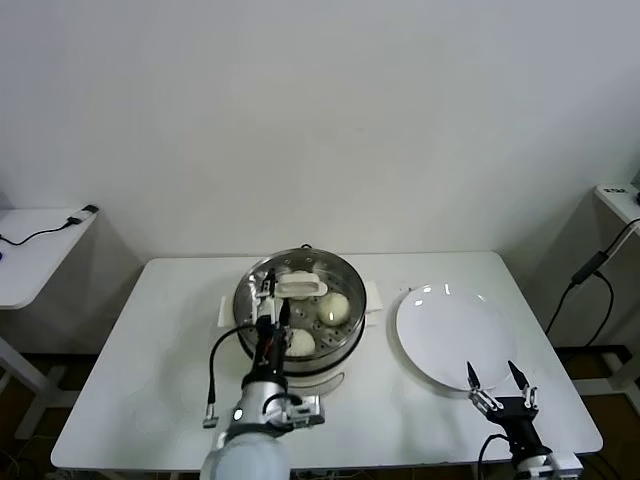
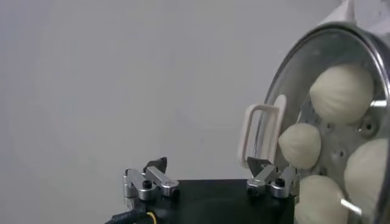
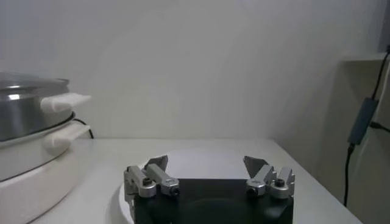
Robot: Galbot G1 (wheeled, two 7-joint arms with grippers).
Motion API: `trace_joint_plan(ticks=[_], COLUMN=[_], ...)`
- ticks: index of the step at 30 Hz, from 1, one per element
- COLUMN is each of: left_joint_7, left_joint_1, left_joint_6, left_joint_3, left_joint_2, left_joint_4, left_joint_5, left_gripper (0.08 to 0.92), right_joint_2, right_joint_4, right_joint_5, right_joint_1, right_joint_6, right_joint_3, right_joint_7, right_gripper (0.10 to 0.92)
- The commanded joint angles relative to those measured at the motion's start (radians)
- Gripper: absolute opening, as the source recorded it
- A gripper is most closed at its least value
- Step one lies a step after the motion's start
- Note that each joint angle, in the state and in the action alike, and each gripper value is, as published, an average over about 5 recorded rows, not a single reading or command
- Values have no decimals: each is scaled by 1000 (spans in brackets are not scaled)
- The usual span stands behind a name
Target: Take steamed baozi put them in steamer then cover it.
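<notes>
Left gripper (image 1: pixel 270 301) hovers over the steamer (image 1: pixel 345 345), its metal fingers spread apart and grasping nothing, just beside the cream-white rectangular handle of the cover (image 2: pixel 365 49); this round clear glass lid with a metal rim lies on the shiny steel pot; under the glass sit the smooth, round steamed baozi (image 2: pixel 341 91); right gripper (image 1: pixel 500 385) waits released, over the near edge of the flat white plate (image 1: pixel 440 325), right of the steamer.
</notes>
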Motion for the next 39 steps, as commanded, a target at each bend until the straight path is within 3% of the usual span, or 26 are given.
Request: trace_joint_plan(ticks=[1,4,6,9,12,16,22,39], left_joint_7=[-302,-375,-358,-299,-251,-202,-134,-77], left_joint_1=[198,222,228,248,294,337,340,363], left_joint_6=[-287,-537,-677,-755,-772,-781,-810,-838], left_joint_3=[-201,-408,-570,-763,-846,-846,-752,-647], left_joint_2=[34,-16,-29,-8,40,77,59,35], left_joint_4=[-93,-81,-63,-18,49,156,276,294], left_joint_5=[-509,-824,-1066,-1403,-1625,-1740,-1748,-1698], left_gripper=[822,823,823,823,823,823,823,823], right_joint_2=[-7,-10,-12,-15,-20,-25,-27,-33], right_joint_4=[6,1,-6,-21,-33,-42,-43,-41], right_joint_5=[-20,-40,-49,-59,-71,-71,-60,-49], right_joint_1=[16,21,29,41,50,55,58,62], right_joint_6=[20,23,23,20,17,14,1,-5], right_joint_3=[-20,-29,-34,-39,-44,-51,-56,-64], right_joint_7=[-5,-13,-13,-10,-8,-5,-2,-6], right_gripper=[823,823,823,823,823,823,823,823])
